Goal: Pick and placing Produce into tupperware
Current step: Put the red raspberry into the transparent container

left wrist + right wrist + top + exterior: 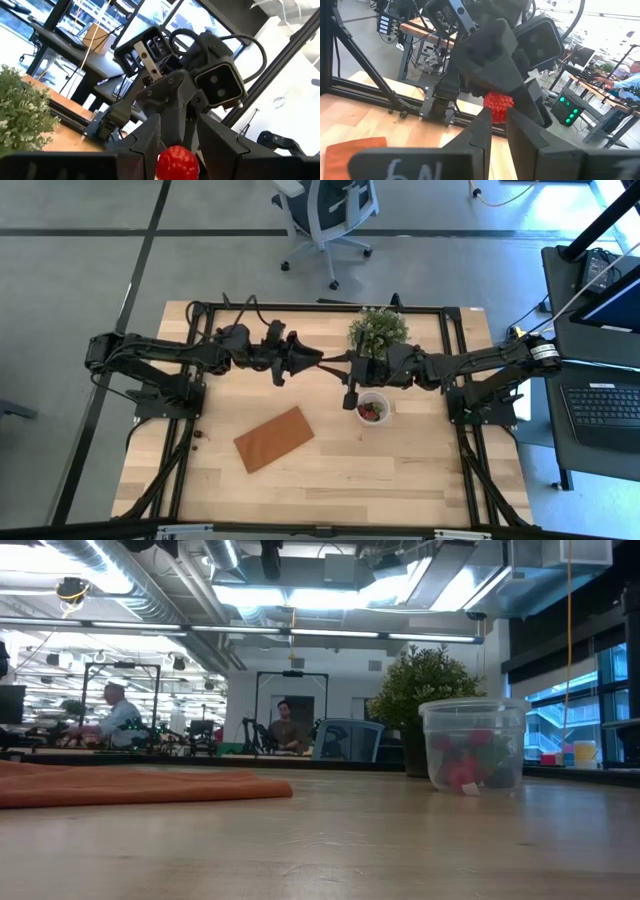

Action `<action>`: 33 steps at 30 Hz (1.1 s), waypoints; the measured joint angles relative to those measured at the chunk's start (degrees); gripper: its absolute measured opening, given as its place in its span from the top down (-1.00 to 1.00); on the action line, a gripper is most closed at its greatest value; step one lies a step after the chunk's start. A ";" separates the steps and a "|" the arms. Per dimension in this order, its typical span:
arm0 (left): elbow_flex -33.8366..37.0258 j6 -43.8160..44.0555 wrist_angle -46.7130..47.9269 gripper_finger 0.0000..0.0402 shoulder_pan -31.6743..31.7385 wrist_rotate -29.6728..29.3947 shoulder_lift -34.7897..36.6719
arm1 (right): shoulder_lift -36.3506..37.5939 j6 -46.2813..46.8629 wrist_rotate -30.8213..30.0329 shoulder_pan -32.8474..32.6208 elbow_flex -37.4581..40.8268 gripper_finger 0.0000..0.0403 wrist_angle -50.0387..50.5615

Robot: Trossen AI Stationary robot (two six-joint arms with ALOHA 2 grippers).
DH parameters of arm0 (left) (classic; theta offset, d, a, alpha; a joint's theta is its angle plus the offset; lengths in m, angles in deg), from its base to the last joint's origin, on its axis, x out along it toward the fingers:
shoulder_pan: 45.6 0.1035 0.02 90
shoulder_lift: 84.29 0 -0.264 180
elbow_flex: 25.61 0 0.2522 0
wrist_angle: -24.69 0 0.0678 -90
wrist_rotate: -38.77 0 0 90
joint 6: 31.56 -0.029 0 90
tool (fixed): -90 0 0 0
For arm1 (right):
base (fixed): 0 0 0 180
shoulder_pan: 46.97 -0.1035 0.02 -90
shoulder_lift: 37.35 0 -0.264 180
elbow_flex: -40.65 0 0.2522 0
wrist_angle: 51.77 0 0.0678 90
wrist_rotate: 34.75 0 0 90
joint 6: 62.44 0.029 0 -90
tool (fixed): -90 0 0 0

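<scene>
meeting mid-air beside the potted plant [378,330], passing a red berry [177,162]: left gripper [318,360] and right gripper [335,362] both pinching it. needing left to release before carrying to tupperware [373,409], just in front of the plant.

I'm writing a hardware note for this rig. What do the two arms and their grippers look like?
Both arms are dark, jointed and boxy, with black cables looping along them. The left arm and right arm match. Each gripper, left gripper and right gripper, has two angular black fingers and a small boxy wrist camera.
</scene>
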State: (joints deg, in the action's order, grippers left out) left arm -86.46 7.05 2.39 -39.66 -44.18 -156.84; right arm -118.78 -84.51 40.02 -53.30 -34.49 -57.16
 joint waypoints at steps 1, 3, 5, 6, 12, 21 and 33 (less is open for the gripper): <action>0.00 0.02 0.47 0.40 -0.02 0.04 0.00 | 0.00 0.00 0.00 0.00 0.00 0.71 0.02; 0.09 0.04 1.00 0.40 -0.25 0.11 -0.04 | 0.00 -0.02 -0.04 0.00 -0.02 0.71 -0.05; 0.09 -0.02 1.03 0.40 -0.59 0.11 -0.04 | 0.00 -0.02 -0.11 0.00 -0.04 0.71 -0.09; 0.09 -0.04 1.17 0.40 -0.76 0.07 -0.04 | 0.00 -0.02 -0.08 0.00 -0.04 0.71 -0.07; 0.11 -0.15 2.80 0.40 -1.03 0.26 -0.04 | 0.04 -0.07 -0.17 0.00 -0.07 0.71 -0.04; 0.19 -0.20 5.25 0.40 -1.03 1.72 -0.06 | 0.11 0.57 -0.15 -0.01 -0.11 0.71 3.38; 0.22 -0.65 8.53 0.40 -0.92 2.80 -0.13 | 0.13 3.78 -0.20 -0.22 -0.17 0.71 6.58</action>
State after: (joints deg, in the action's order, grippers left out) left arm -86.24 6.40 10.93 -40.58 -41.38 -156.97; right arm -118.65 -80.72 39.83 -53.52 -34.67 -50.58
